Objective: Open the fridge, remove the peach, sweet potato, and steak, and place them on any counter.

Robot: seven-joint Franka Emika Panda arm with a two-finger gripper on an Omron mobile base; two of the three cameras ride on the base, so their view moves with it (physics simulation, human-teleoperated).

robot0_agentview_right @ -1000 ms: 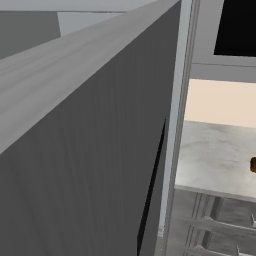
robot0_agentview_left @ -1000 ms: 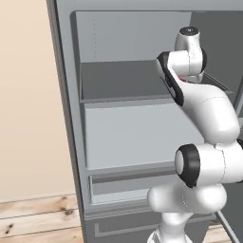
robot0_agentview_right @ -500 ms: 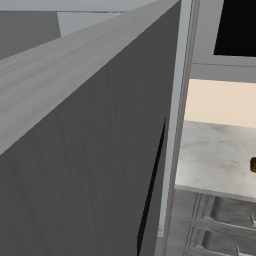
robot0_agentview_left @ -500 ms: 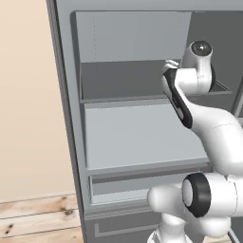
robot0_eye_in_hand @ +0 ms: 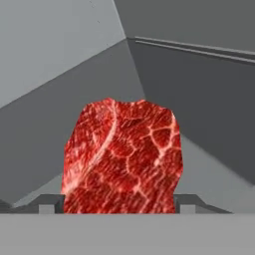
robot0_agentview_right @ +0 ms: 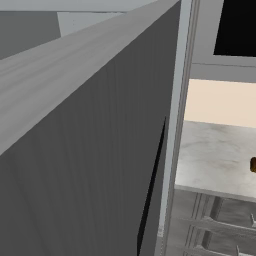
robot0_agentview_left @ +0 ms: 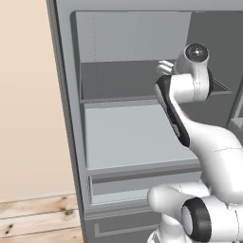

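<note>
The steak (robot0_eye_in_hand: 122, 159), a bright red marbled slab, stands upright between my gripper's (robot0_eye_in_hand: 121, 201) two dark tips, which press against its left and right sides, so the gripper is shut on it. Behind it are the grey walls and a shelf of the fridge (robot0_agentview_left: 128, 137), which is open, with my arm reaching into its upper right part. The fridge's dark door (robot0_agentview_right: 75, 150) takes up most of the right base view. A small brown lump, the sweet potato (robot0_agentview_right: 253, 164), lies on the marbled counter (robot0_agentview_right: 215, 160) at the right edge. The peach is out of view.
A black-windowed microwave (robot0_agentview_right: 237, 27) hangs above the counter, and grey drawers with bar handles (robot0_agentview_right: 220, 227) sit below it. The fridge's left wall (robot0_agentview_left: 64, 118) borders a beige wall (robot0_agentview_left: 23, 95) and a wooden floor (robot0_agentview_left: 33, 218). A bottom drawer (robot0_agentview_left: 137, 182) sits under the lower shelf.
The arm's elbow joint has sunk toward the bottom of the left base view, and the wrist has shifted a little right and down. The jaws have barely changed.
</note>
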